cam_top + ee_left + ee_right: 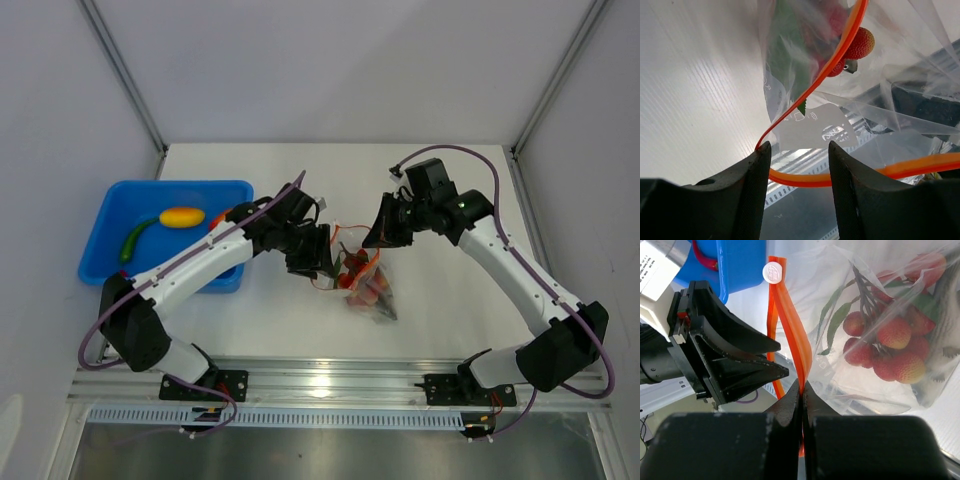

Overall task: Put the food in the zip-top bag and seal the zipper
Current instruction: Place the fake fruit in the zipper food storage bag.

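Observation:
The clear zip-top bag (366, 287) hangs between both grippers, lifted off the table, with red bumpy food (892, 335) and green leaves inside; the same red pieces (860, 43) show in the left wrist view. My right gripper (802, 385) is shut on the orange zipper (790, 305) at the bag's mouth. My left gripper (799, 147) stands open, and the zipper (805, 180) crosses the gap between its fingers without being pinched. From above, the left gripper (322, 262) and right gripper (375, 240) face each other over the bag. A white slider (772, 271) sits at the zipper's end.
A blue tray (110, 215) stands at the left of the table with a yellow-orange mango (182, 216) and a green pepper (133, 240) in it. The left arm reaches past the tray's right side. Grey walls enclose the table at the back and sides.

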Available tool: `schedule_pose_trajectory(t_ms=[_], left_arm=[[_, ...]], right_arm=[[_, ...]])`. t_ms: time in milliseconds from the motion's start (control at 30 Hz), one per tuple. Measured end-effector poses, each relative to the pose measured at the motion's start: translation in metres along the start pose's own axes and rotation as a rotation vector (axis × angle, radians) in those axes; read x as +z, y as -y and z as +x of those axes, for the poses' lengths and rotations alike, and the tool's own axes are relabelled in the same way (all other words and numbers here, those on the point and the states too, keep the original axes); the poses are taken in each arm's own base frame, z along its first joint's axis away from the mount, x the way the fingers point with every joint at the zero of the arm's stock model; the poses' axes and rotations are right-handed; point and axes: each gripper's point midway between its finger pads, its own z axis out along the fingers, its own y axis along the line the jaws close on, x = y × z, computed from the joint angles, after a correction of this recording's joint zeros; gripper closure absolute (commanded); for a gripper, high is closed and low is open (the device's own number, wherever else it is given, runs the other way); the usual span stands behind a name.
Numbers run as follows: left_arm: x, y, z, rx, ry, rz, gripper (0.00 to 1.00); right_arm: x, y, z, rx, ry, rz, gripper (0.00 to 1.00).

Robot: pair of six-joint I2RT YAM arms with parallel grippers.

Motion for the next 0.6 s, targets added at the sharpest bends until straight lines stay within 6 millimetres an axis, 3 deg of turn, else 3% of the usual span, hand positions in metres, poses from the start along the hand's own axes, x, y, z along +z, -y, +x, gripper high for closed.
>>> schedule_pose_trajectory(t_ms=[167,433,600], left_arm=[[-0.007,-0.001,-0.004,0.029,0.064,-0.008,0.47],[-0.049,0.003,-0.013,0.085,0.256,-0.012,0.41],[-0.037,-0.003,-0.013,0.077,0.232,-0.038,0.43]], right_arm=[[-0.002,0.0,0.0,-0.003,0.007,-0.003,1.0],[0.0,0.004,0.004,0.002,-0.001,0.001,1.0],[0.001,0.005,0.005,0.003,-0.003,0.002,1.0]])
